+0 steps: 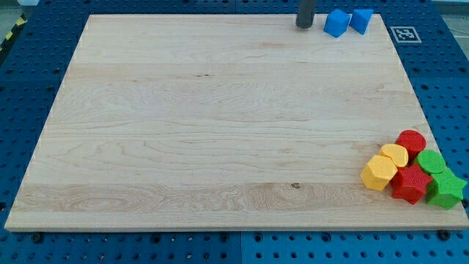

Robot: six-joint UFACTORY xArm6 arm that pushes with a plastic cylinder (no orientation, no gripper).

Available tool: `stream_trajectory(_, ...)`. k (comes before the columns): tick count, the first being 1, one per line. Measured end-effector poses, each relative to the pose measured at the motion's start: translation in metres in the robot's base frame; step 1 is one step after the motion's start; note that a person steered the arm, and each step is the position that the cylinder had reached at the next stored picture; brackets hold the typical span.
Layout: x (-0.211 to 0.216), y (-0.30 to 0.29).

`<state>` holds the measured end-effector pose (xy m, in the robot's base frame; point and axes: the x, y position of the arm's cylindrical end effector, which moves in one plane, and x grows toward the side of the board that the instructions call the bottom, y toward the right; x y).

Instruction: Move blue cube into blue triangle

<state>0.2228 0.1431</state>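
The blue cube (336, 23) sits near the top right corner of the wooden board (220, 125). The blue triangle (360, 20) lies just to its right, touching it or nearly so. My tip (304, 26) is the lower end of a dark rod at the view's top edge. It stands a short way to the left of the blue cube, with a small gap between them.
A cluster of blocks sits at the board's lower right edge: a red cylinder (411, 141), a yellow block (395, 155), a yellow hexagon (379, 174), a red star-like block (411, 183), a green cylinder (431, 161) and a green star-like block (445, 190). A fiducial marker (404, 34) lies at the top right.
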Motion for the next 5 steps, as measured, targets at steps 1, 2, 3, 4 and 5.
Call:
stream_trajectory(1,0.0,0.014)
stream_trajectory(2,0.0,0.014)
stream_trajectory(3,-0.002,0.02)
stream_trajectory(4,-0.004,0.029)
stream_trajectory(5,-0.004,0.031)
